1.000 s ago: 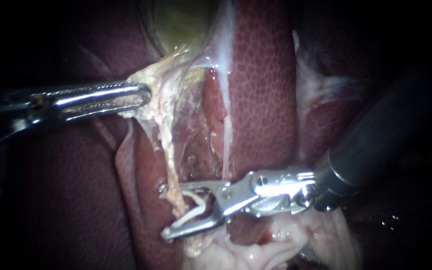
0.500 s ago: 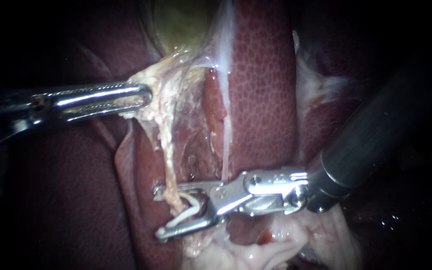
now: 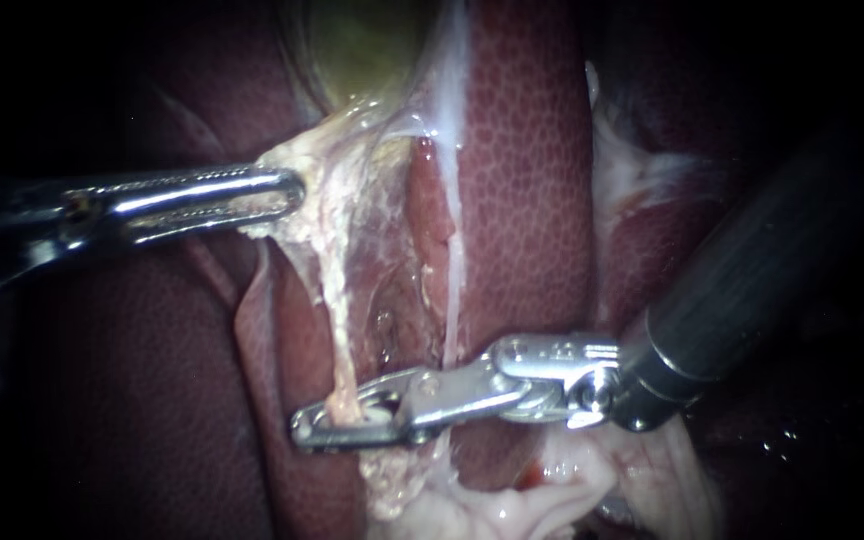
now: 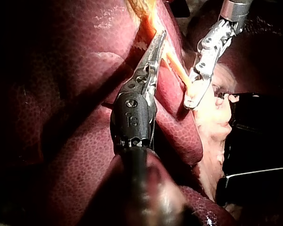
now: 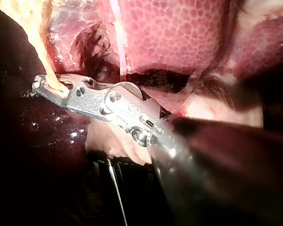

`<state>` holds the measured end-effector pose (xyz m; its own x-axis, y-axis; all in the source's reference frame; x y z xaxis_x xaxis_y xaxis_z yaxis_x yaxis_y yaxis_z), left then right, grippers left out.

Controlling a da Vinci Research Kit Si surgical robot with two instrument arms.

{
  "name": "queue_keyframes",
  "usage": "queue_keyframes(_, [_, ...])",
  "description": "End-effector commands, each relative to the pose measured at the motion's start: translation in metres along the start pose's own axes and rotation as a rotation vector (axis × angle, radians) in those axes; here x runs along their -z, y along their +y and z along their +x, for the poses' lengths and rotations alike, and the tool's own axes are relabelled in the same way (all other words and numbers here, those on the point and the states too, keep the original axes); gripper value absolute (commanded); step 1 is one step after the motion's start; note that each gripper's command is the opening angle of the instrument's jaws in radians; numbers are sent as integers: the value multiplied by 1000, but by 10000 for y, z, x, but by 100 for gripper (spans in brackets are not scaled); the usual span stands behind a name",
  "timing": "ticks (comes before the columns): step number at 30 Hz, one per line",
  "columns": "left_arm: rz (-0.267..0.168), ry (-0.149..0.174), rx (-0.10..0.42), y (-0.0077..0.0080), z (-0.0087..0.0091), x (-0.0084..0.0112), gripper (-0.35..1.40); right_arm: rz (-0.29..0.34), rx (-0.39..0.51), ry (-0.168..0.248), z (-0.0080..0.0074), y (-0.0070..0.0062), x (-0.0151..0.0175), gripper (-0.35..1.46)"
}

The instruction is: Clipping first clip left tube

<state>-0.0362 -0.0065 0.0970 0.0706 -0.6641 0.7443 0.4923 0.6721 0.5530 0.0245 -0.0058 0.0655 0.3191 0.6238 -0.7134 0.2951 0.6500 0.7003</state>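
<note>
right instrument [image 3: 317,430] hand — nearly closed, clamped on left tube [image 3: 337,340] | left instrument [image 3: 292,190] hand — gripping pale tissue [image 3: 320,165]

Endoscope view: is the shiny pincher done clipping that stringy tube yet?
Nearly. Done: my left instrument holds the pale tissue taut, and my right instrument has the left tube between its jaws. In hand: those jaws squeeze shut on it. Left: open the jaws and back away.

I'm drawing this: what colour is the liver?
Liver: red with little dots, best in right wrist view.
</note>
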Motion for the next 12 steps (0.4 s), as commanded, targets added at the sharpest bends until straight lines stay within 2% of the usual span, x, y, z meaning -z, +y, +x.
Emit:
queue_keyframes(1, [0,0,0,0,0,0,-35,1,0,-1,-1,1,0,-35])
queue_keyframes(12, [0,0,0,0,0,0,-35,2,0,-1,-2,1,1,-35])
